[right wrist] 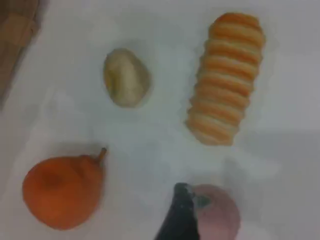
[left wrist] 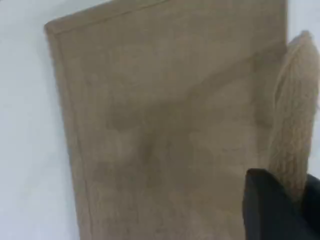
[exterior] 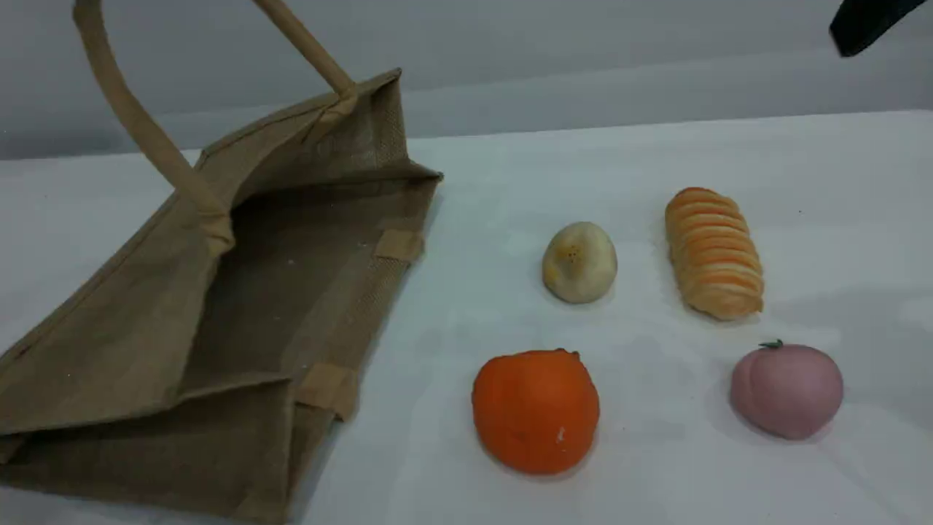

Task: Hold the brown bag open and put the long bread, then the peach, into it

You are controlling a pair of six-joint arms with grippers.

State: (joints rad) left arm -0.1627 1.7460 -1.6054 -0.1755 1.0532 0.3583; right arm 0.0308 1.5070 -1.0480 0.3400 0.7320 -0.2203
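Observation:
The brown bag lies on its side at the left, its mouth gaping toward the right. One beige handle is pulled up past the top edge. In the left wrist view my left gripper is shut on that handle, above the bag's flat side. The long bread lies at the right, with the peach in front of it. My right gripper hangs open and holds nothing, above the peach and near the long bread. In the scene view only a dark part of the right arm shows.
A pale round bun sits left of the bread, and a bright orange fruit lies in front of it, between bag and peach. All rest on a white table with a grey wall behind.

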